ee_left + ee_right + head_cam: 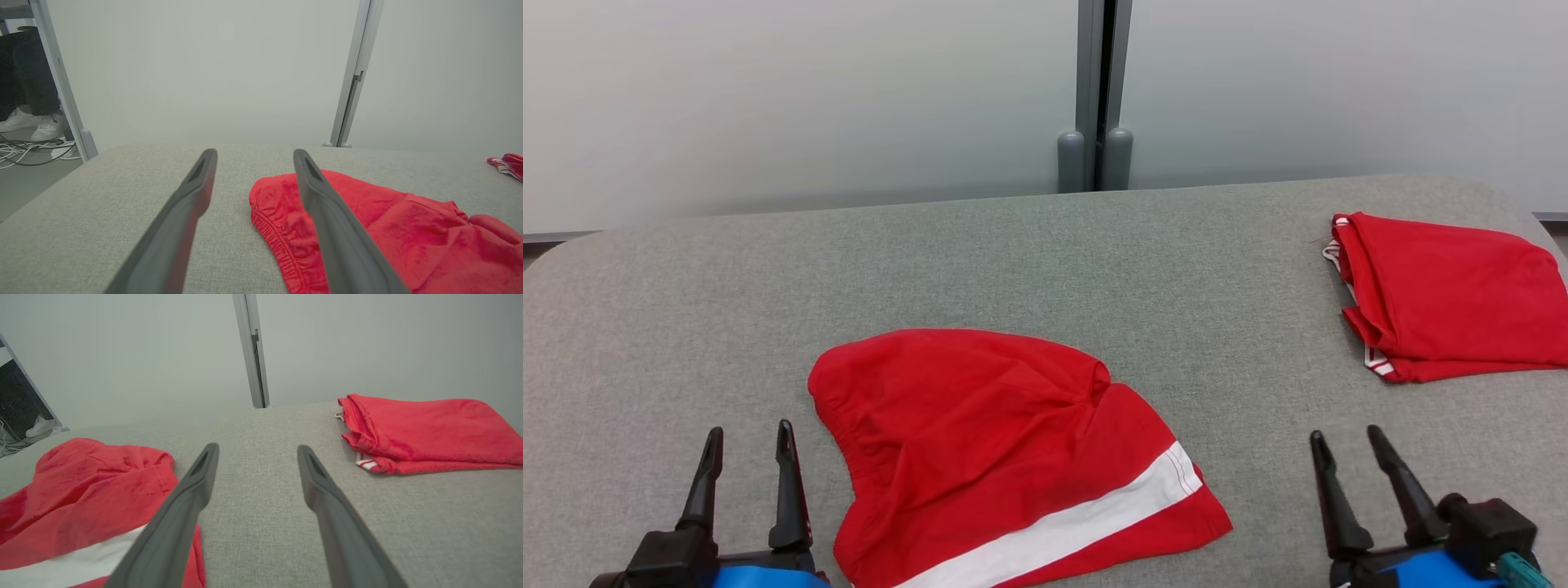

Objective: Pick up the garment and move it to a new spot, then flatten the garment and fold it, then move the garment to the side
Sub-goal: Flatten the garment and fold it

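A rumpled red garment [980,433] with a white stripe lies near the front middle of the grey padded table [1029,253]. Its elastic waistband faces my left gripper [750,437], which stands open just left of it with nothing between its fingers. In the left wrist view the garment [384,228] spreads to the right behind my right-hand finger [327,212]. Well right of the cloth, my right gripper [1343,437] stands open and empty. From the right wrist the garment [81,490] lies at the lower left.
A second red garment [1454,294], folded, rests at the table's far right edge and is seen again as a folded red garment [425,428]. A grey post [1096,94] stands behind the table. A person's white shoes [32,122] and cables are on the floor at left.
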